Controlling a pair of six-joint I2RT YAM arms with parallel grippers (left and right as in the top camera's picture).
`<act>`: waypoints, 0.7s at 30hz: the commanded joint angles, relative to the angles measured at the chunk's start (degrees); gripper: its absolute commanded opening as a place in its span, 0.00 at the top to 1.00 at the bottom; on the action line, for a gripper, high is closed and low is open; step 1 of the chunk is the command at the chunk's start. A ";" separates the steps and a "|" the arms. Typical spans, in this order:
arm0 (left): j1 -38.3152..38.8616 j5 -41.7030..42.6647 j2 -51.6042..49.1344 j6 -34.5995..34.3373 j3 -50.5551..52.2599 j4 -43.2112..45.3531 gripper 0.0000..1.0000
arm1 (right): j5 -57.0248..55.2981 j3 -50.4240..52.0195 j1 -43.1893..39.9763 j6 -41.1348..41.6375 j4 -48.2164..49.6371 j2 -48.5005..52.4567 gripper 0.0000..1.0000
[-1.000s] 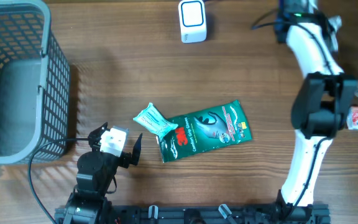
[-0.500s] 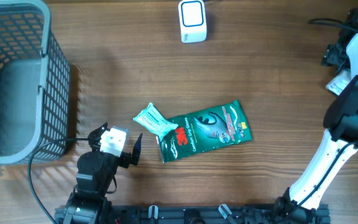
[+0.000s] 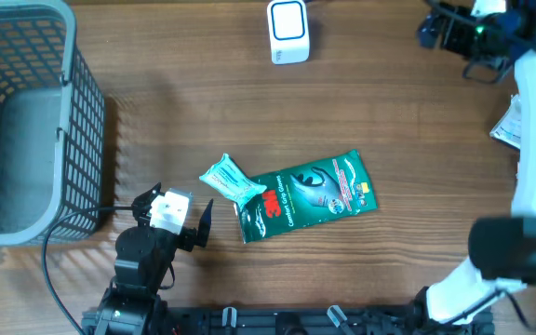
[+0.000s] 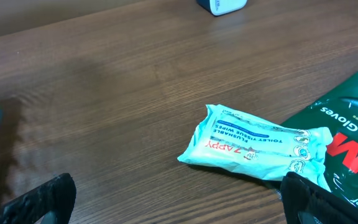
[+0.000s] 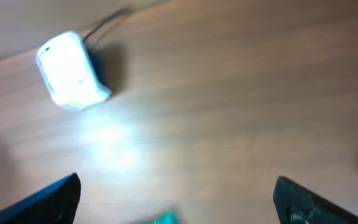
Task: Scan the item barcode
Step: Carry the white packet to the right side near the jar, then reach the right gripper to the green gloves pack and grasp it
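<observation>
Green plastic glove packet [image 3: 310, 195] lies well apart from the right gripper [image 3: 431, 30], which has just opened empty, free to fetch it.

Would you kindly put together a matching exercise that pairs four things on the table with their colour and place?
Things:
1. basket
2. scanner
3. glove packet
4. wipes packet

Descriptions:
A. dark green, in the middle of the table
B. grey, at the left edge of the table
C. pale teal, against the glove packet's left end
D. white, at the far edge, near the centre

Pairs: 1-B, 2-D, 3-A, 4-C.
</observation>
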State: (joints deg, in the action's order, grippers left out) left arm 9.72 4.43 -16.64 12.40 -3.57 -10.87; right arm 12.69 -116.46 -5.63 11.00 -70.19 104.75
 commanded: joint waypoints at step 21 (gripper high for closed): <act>-0.24 0.68 0.17 0.70 0.28 0.04 0.00 | -24.06 46.62 35.06 43.89 0.20 -45.09 0.00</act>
State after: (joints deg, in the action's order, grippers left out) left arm 9.72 4.43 -16.64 12.43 -3.57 -10.87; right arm -10.57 -84.66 28.12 46.44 -80.68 63.22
